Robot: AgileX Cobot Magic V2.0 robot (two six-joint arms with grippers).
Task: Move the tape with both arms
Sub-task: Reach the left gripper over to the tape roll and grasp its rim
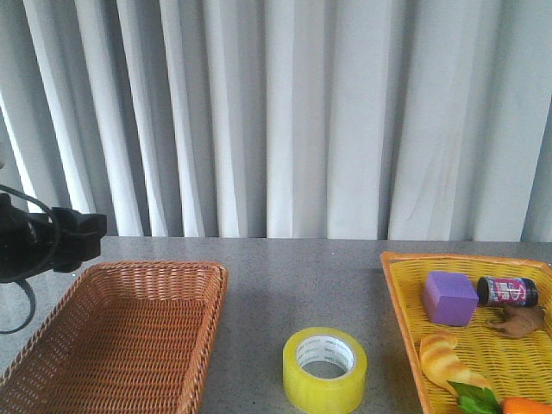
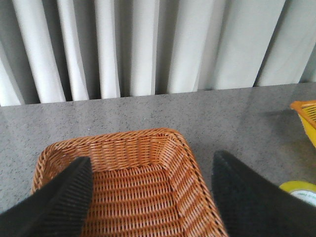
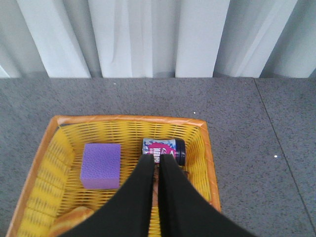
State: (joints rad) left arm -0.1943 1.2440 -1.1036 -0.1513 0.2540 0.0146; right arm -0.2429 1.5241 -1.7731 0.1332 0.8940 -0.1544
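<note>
The yellow tape roll point(image 1: 325, 369) lies flat on the grey table between the two baskets; its edge also shows in the left wrist view point(image 2: 300, 189). My left arm point(image 1: 43, 243) is at the far left above the wicker basket point(image 1: 121, 336). My left gripper point(image 2: 150, 163) is open and empty, hovering over that basket's far corner point(image 2: 163, 143). My right gripper point(image 3: 158, 159) is shut and empty, above the yellow basket point(image 3: 44, 163). The right arm is out of the front view.
The yellow basket point(image 1: 405, 293) at the right holds a purple block point(image 1: 448, 297), a small dark bottle point(image 1: 507, 291), a croissant point(image 1: 444, 362), a brown item and an orange carrot. A white curtain hangs behind the table's far edge.
</note>
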